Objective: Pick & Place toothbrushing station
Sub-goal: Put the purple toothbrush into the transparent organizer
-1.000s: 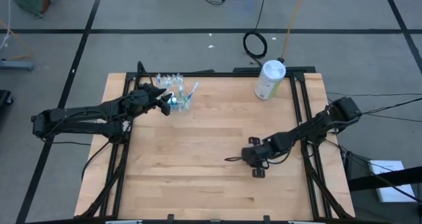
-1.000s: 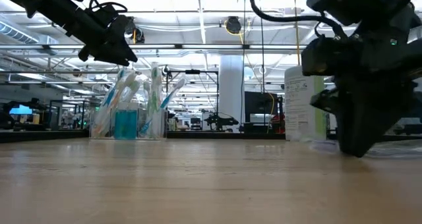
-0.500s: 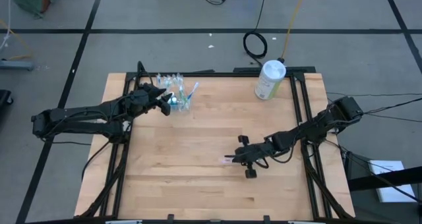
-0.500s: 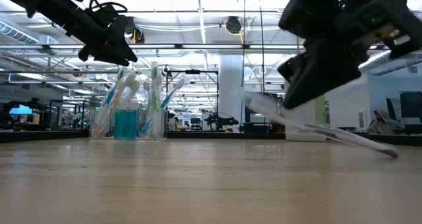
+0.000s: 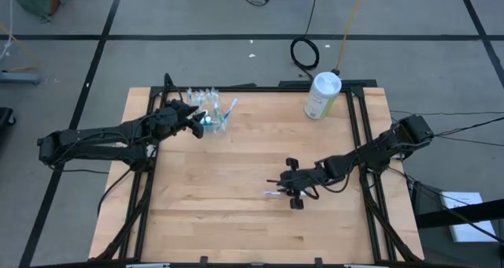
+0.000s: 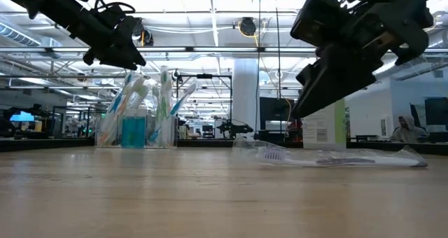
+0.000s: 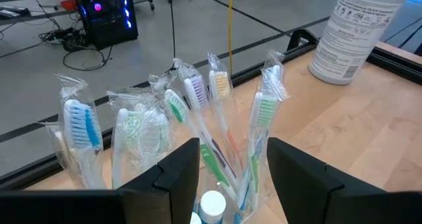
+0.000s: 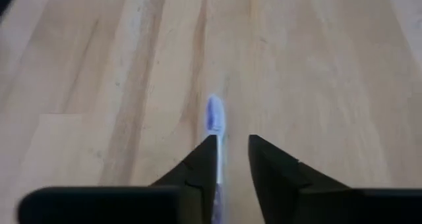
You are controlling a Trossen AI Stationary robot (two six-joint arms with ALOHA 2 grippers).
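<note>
The clear cup [image 5: 214,118] of wrapped toothbrushes and a blue tube [image 6: 133,133] stands on its base at the table's far left. My left gripper [image 5: 197,124] is open just above it; in the left wrist view [image 7: 227,178] its fingers stand on either side of the brush heads [image 7: 198,99] without touching. A single wrapped toothbrush [image 6: 336,158] lies flat on the table, right of centre [image 5: 272,193]. My right gripper [image 6: 308,105] hangs above it, a little open; its wrist view [image 8: 231,151] shows the blue brush head [image 8: 214,115] beyond the fingers.
A tall white canister with a green label [image 5: 321,94] stands at the far right of the table [image 5: 236,221]; it also shows in the low view [image 6: 323,129] and in the left wrist view [image 7: 353,33]. Black rails [image 5: 358,142] run along both sides.
My right gripper has risen from the table and gone a little toward the left edge. It lifted one end of the single toothbrush, whose other end stayed on the wood. The toothbrush now lies flat on the table below the gripper.
</note>
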